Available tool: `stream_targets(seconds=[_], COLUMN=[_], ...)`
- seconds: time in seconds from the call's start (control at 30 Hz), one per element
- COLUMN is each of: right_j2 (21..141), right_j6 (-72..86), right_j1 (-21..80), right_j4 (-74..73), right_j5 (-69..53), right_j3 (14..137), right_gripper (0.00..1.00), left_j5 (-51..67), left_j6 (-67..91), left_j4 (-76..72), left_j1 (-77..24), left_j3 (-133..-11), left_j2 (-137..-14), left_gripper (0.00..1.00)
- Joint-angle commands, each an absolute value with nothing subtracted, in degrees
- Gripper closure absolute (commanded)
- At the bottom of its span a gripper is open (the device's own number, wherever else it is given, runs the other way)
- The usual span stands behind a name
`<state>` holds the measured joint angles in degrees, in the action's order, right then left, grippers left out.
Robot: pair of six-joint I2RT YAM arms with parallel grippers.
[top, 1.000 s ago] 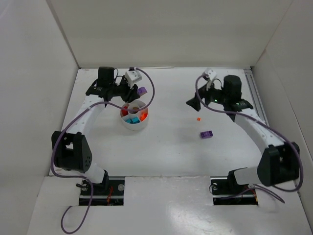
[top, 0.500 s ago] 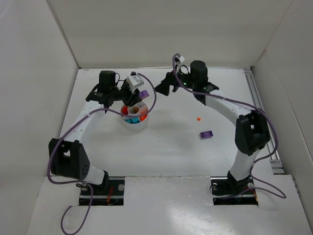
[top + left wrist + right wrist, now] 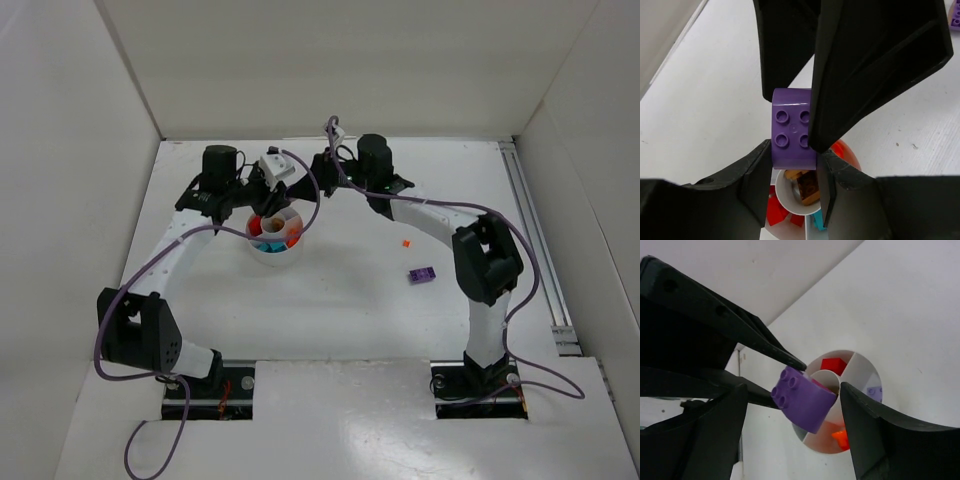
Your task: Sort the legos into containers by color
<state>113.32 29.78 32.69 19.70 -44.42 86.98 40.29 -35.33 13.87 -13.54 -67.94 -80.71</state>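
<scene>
Overhead; wrist close-ups sharing dish [image 3: 862,369]

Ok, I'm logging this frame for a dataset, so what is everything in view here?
dish: one, white, round with wedge compartments, left of centre on the table.
bricks in dish: several, red, orange, teal, pale purple; exact count unclear.
held brick: one, purple, above the dish.
loose brick: one, purple, on the table right of the dish.
small piece: one, orange, on the table between dish and loose brick.
left gripper: black, shut on the held brick.
right gripper: black, open, fingers either side of the same brick.
</scene>
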Motion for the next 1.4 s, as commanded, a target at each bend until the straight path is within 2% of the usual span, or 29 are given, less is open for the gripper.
stream_targets(seconds=[0.0, 0.03, 0.07, 0.2, 0.27, 0.33, 0.4, 0.43, 0.47, 0.5, 0.53, 0.6, 0.63, 0.67, 0.7, 0.73, 0.83, 1.0, 1.13, 1.23, 1.37], right_j2=[113.5, 113.5, 113.5, 113.5, 113.5, 113.5, 113.5, 113.5, 114.0, 114.0, 114.0, 114.0, 114.0, 114.0, 113.4, 113.4, 113.4, 113.4, 114.0, 114.7, 115.2], right_j6=[33.3, 33.9, 33.9, 33.9, 33.9, 33.9, 33.9, 33.9, 33.9, 33.9, 33.4, 33.4, 33.4, 33.4, 32.7, 32.7, 31.4, 30.2, 29.5, 29.5, 29.5], right_j1=[33.4, 33.4, 33.4, 33.4, 33.4, 33.9, 34.4, 34.5, 34.5, 34.5, 35.1, 35.1, 35.1, 35.1, 35.1, 35.1, 35.1, 33.9, 33.3, 32.8, 32.8], right_j4=[27.2, 27.2, 27.2, 27.2, 27.2, 27.2, 27.2, 27.2, 27.2, 27.7, 27.7, 28.3, 28.8, 28.8, 28.8, 29.4, 29.4, 29.4, 29.4, 30.2, 31.3], right_j5=[-46.8, -47.5, -47.5, -48.5, -49.3, -49.9, -49.9, -50.7, -50.7, -51.4, -52.0, -52.0, -51.4, -51.4, -51.4, -51.4, -51.4, -51.4, -51.4, -52.6, -53.6], right_j3=[89.0, 88.9, 88.9, 88.4, 88.4, 88.4, 88.9, 89.6, 90.4, 91.0, 91.0, 91.0, 91.0, 91.0, 91.0, 91.0, 91.0, 91.0, 91.0, 91.5, 91.5], right_gripper=[0.23, 0.27, 0.37, 0.52, 0.52, 0.47, 0.53, 0.63, 0.69, 0.72, 0.8, 0.89, 0.92, 1.0, 1.0, 1.0, 1.0, 1.0, 1.0, 1.0, 1.0], left_j5=[40.5, 40.5, 40.5, 39.2, 38.7, 38.7, 38.7, 38.7, 38.1, 38.1, 38.1, 38.1, 38.1, 37.3, 37.3, 36.7, 36.2, 35.7, 33.5, 34.0, 34.6], left_j6=[-34.6, -34.1, -34.1, -32.3, -31.8, -31.2, -31.2, -31.2, -30.7, -30.2, -30.1, -30.1, -29.6, -29.6, -29.6, -29.1, -29.1, -29.1, -27.7, -25.2, -20.5], left_j4=[10.3, 10.3, 9.8, 8.5, 7.9, 7.4, 6.0, 6.0, 6.0, 6.0, 6.0, 6.0, 5.4, 4.8, 4.8, 4.8, 4.8, 4.2, 3.6, 1.8, -3.4], left_j1=[-13.7, -13.7, -13.7, -13.7, -13.7, -13.7, -13.7, -13.7, -13.7, -13.7, -13.7, -13.7, -13.7, -13.7, -13.7, -13.7, -13.7, -13.7, -12.8, -9.1, -3.5], left_j3=[-67.5, -67.5, -67.5, -67.5, -67.5, -67.0, -66.4, -66.4, -66.4, -66.4, -66.4, -66.4, -66.4, -66.4, -65.9, -65.9, -65.4, -64.2, -62.0, -58.7, -53.0], left_j2=[-78.7, -78.7, -78.7, -78.7, -78.7, -78.1, -77.4, -77.4, -77.4, -77.4, -77.4, -76.8, -76.8, -76.3, -76.3, -76.3, -75.8, -75.2, -73.2, -70.0, -64.2], left_gripper=[0.68, 0.68, 0.68, 0.68, 0.68, 0.68, 0.68, 0.68, 0.68, 0.67, 0.66, 0.58, 0.58, 0.55, 0.55, 0.48, 0.38, 0.38, 0.26, 0.26, 0.19])
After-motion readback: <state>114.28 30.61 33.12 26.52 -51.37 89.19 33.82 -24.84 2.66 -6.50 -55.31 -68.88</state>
